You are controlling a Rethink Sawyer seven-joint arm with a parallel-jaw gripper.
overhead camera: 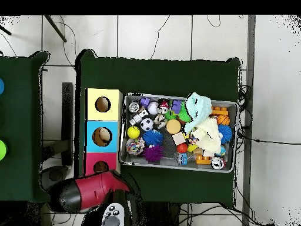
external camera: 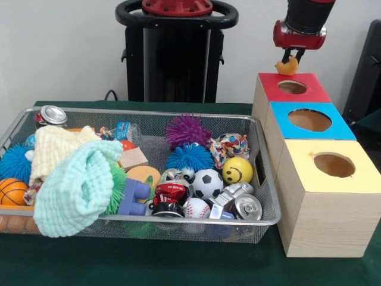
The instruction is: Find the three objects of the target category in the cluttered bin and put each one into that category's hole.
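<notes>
**Small orange piece held at the red box**

We are at a table draped in dark green cloth (external camera: pixel 178 268), with a pale wall behind and the robot's black pedestal (external camera: pixel 174 59) at the far side.

The gripper (external camera: pixel 290 59) has its short dark fingers (external camera: pixel 296 56) clenched on a small orange object (external camera: pixel 287 67). It hangs at the far edge of the red-topped box (external camera: pixel 312 92), not yet above the round hole. We cannot tell exactly what the object is; it reads as a rounded, fruit-like toy. We judge it light and probably rigid plastic or foam, smooth enough to slide if the pinch is shallow. The hold looks to be across its upper half, which suits a drop, since the bulk hangs free below the fingertips.

Beside the red box stand the blue-topped box (external camera: pixel 333 128) and the yellow-topped box (external camera: pixel 357 179), in a row running toward the camera.

The wire mesh bin (external camera: pixel 265 173) sits just beside the boxes and is crowded: a mint green cloth (external camera: pixel 74 185), a cream cloth (external camera: pixel 56 149), spiky purple ball (external camera: pixel 187 131) and blue ball (external camera: pixel 189 158), a soccer ball (external camera: pixel 208 182), a yellow smiley ball (external camera: pixel 237 170), drink cans and a small basketball (external camera: pixel 12 190). The cloths cover much of one end, so any further orange pieces may lie beneath them; we would lift soft fabric by a fold and pinch small rounded toys across their widest part.
</notes>
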